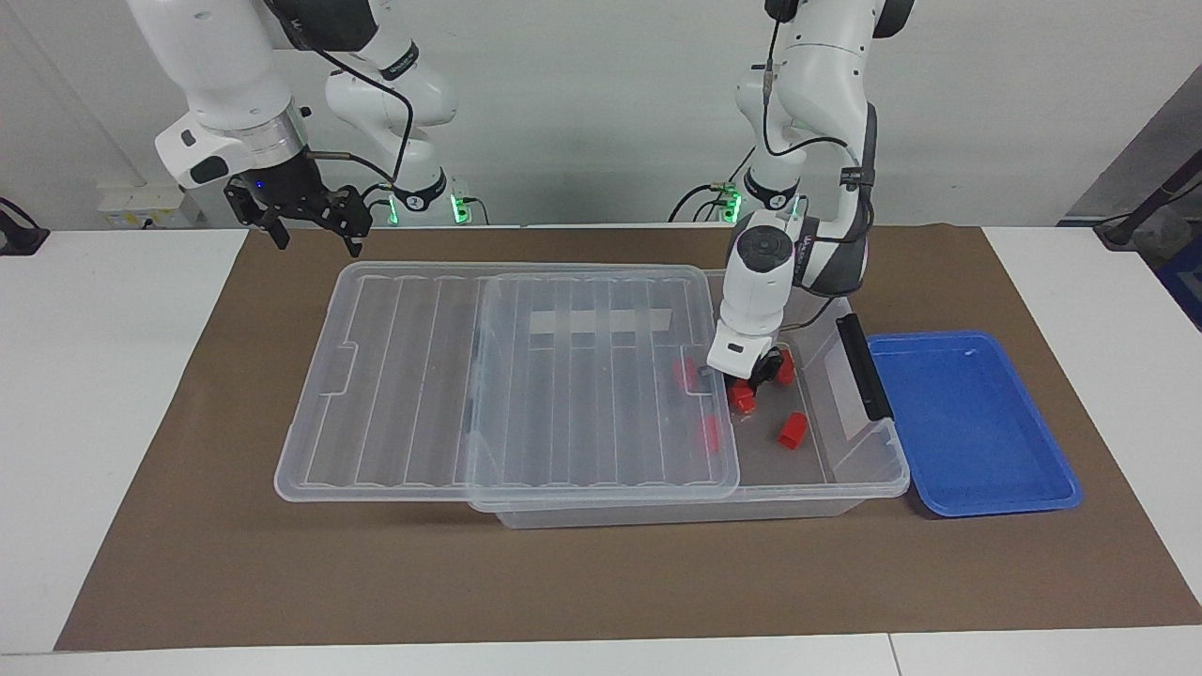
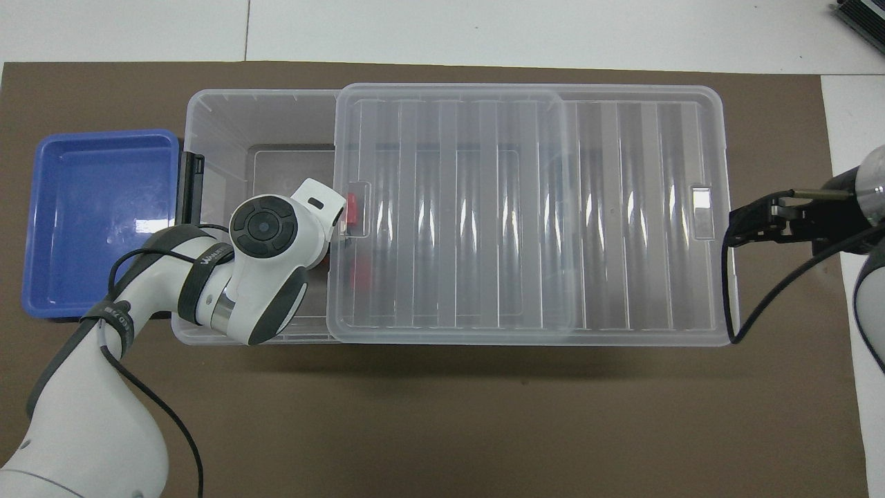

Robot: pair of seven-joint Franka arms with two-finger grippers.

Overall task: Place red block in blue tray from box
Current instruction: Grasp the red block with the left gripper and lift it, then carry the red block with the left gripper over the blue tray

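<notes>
The clear box lies on the brown mat with its ribbed lid slid toward the right arm's end, so the end beside the blue tray is uncovered. My left gripper is low inside that uncovered end, right over a red block. A second red block lies on the box floor, and a third lies beside the gripper. Two more red blocks show through the lid. The blue tray holds nothing. My right gripper is open and waits above the mat.
The box's black clip handle stands between the uncovered end and the blue tray. In the overhead view the left arm's wrist hides the gripper and the loose blocks. The lid overhangs the box toward the right gripper.
</notes>
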